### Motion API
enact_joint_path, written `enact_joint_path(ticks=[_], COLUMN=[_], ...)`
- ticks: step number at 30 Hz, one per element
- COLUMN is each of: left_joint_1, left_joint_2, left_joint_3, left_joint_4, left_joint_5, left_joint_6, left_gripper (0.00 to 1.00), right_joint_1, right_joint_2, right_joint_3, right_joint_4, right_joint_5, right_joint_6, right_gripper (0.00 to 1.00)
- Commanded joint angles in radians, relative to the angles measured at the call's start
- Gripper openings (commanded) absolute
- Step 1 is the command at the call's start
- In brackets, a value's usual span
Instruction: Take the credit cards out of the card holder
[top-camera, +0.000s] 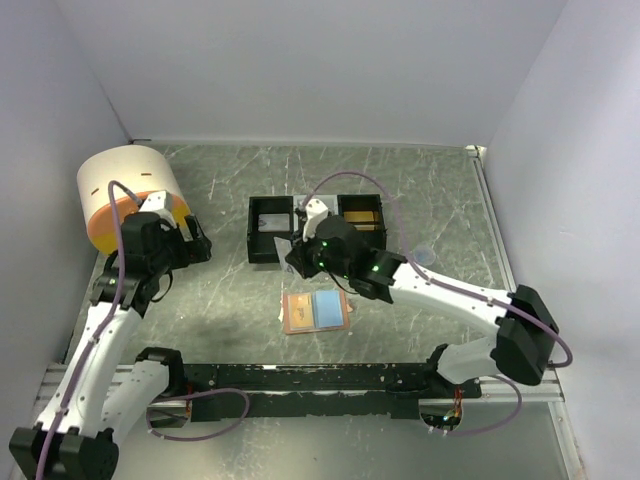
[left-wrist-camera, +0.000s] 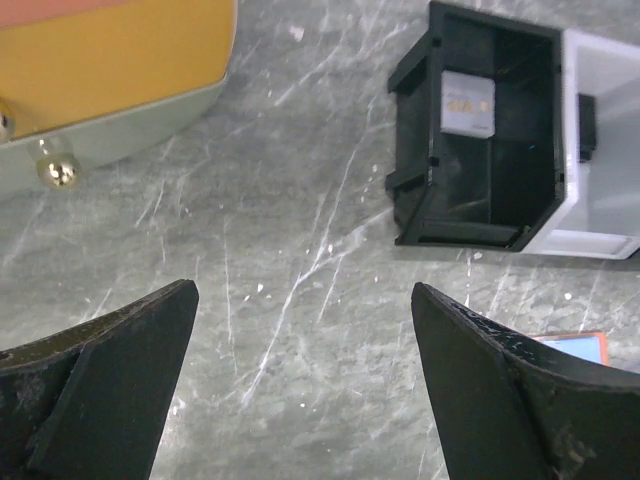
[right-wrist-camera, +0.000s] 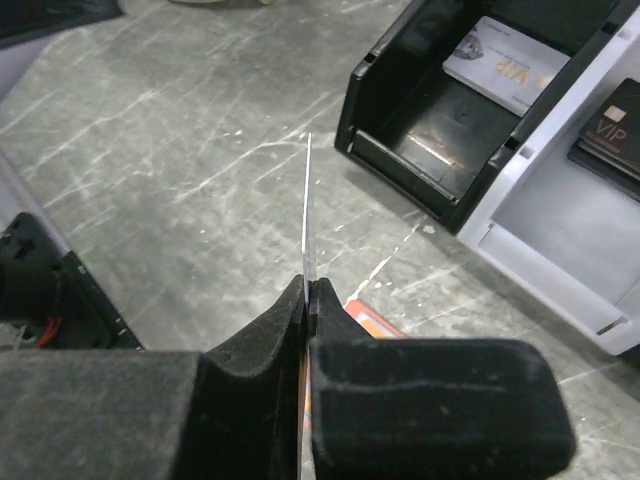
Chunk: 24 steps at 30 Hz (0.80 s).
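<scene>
R gripper (right-wrist-camera: 308, 288) clenched on a thin card (right-wrist-camera: 307, 200), seen edge-on, over the table (top-camera: 220, 300) btwn tray (right-wrist-camera: 392, 160) and card holder (top-camera: 315, 311); card holder lies open, blue lining up, at 6 o'clock of tray; silver card (right-wrist-camera: 500, 65) in black bin, dark card (right-wrist-camera: 615, 125) in white bin; L gripper (left-wrist-camera: 303, 292) spread wide, holding nothing, at 9 o'clock of tray, by the tub (top-camera: 120, 180).

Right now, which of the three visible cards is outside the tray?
The white card pinched edge-on in the right gripper; the silver card and the dark card lie inside the tray.
</scene>
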Motion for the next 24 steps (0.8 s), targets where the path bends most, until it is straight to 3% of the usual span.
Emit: enact_joint_path(ticks=[1, 7, 16, 24], left_joint_1=[0.009, 0.009, 0.009, 0.009], left_joint_2=[-0.095, -0.072, -0.084, -0.088], left_joint_3=[-0.021, -0.007, -0.009, -0.014], left_joint_4=[0.067, 0.042, 0.042, 0.044], left_joint_5=[0.016, -0.024, -0.027, -0.031], left_joint_6=[0.026, 0.015, 0.014, 0.014], left_gripper=[1.00, 1.00, 1.00, 1.00], right_joint_1=[-0.001, -0.002, -0.001, -0.003], right_joint_2=[0.097, 0.304, 0.629, 0.776], right_joint_3=[0.098, 0.300, 0.657, 0.780], right_joint_4=[-0.074, -0.146, -0.284, -0.299], right_joint_5=[0.075, 0.097, 0.319, 0.386], right_joint_6=[-0.069, -0.154, -0.382, -0.641], right_gripper=[0.00, 0.00, 0.00, 0.00])
